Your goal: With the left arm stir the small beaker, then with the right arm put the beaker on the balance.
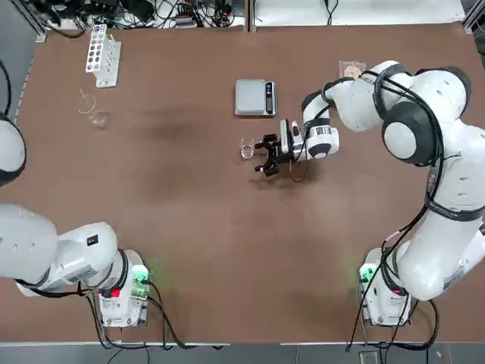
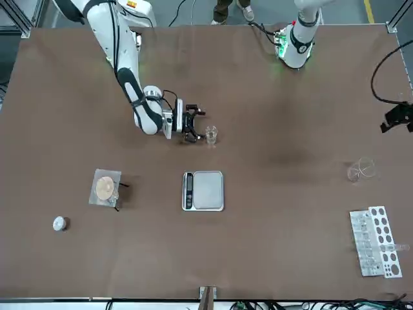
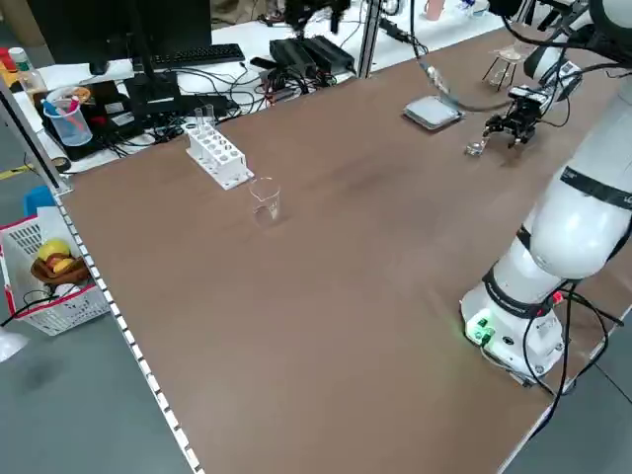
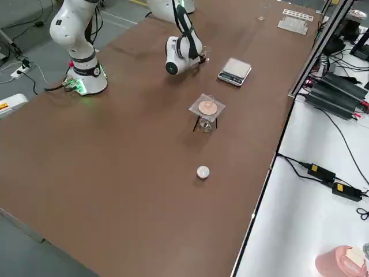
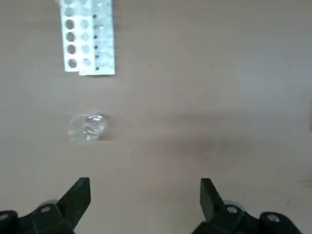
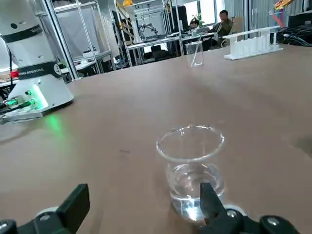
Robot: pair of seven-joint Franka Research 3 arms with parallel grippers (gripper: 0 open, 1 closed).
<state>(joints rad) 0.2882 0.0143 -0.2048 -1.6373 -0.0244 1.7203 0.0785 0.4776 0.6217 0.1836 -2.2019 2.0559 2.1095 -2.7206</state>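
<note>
Small beaker, clear glass, upright, little liquid inside

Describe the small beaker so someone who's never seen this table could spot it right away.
Find the silver balance mid-table; just nearer the robot stands the small beaker, right before the open right gripper. Unlike the larger glass by the white test-tube rack, it is tiny, with a little clear liquid.

Right arm reaches low over mid-table, wrist level, right gripper pointing sideways, jaws spread wide. Left arm is drawn back high at its side, left gripper facing down, jaws apart.
</note>
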